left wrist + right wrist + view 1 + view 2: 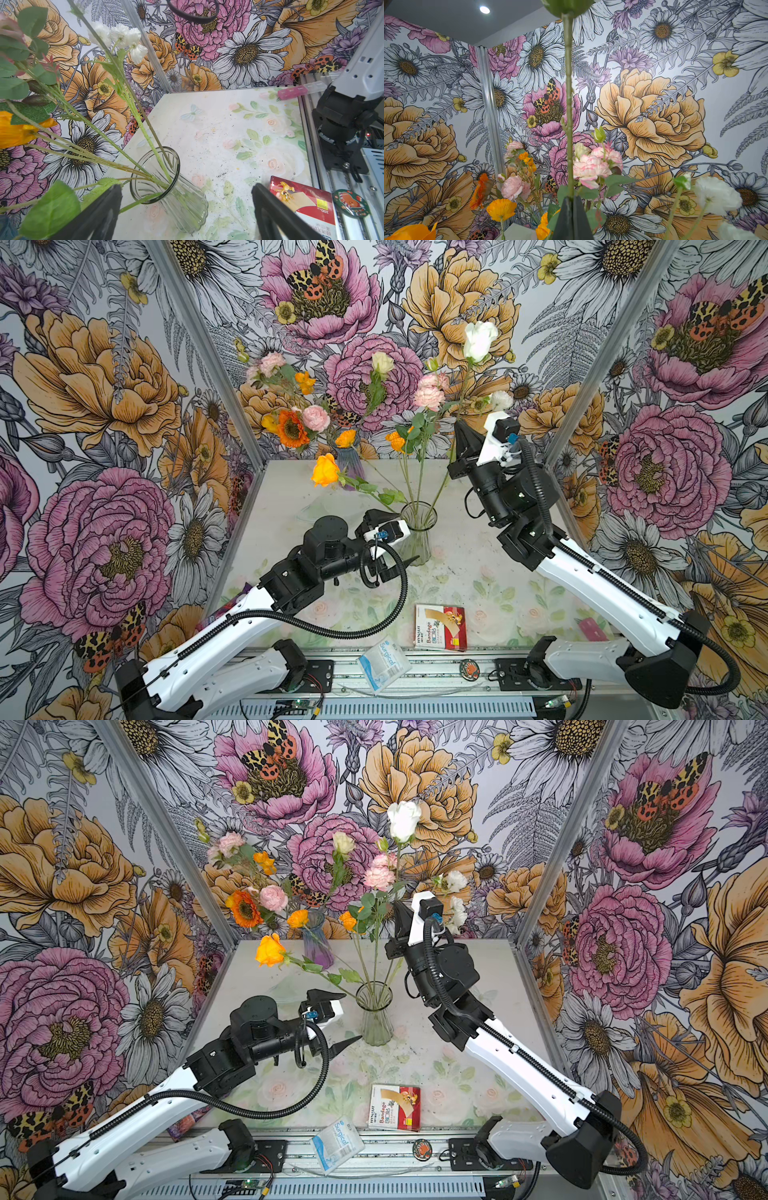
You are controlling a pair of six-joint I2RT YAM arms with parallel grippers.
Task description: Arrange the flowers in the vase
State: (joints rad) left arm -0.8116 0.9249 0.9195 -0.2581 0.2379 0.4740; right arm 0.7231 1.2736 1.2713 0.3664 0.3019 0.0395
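The table (478, 572), printed with pale blossoms, carries the clear vase (419, 543) near its middle. The right arm (598, 597) slants up on the clear vase's right and ends above it. The left arm (224, 643) lies lower, on the vase's left. Behind the clear vase and a little to its left, against the back wall, a purple vase (352, 462) holds a loose bunch (316, 418) of pink, orange and cream flowers. Several green stems fan up from the clear vase's mouth. The white rose (480, 339) stands highest, above and right of the vase. An orange rose (325, 470) leans out to the vase's upper left. Pink carnations (430, 396) and small orange poppies (397, 441) stand almost straight above the vase, and small white blooms (500, 400) show further to its upper right. The right gripper (459, 427) has its black fingers pressed together on the white rose's stem, partway between the head and the clear vase, and the stem runs on down to the vase's mouth. The left gripper (351, 1016) is spread wide just left of the clear vase, higher than its mouth, pinching nothing. In front of the clear vase, toward the table's near edge, lie a red bandage box (440, 626), a blue-and-white surgical packet (384, 664) and a round badge (469, 668).
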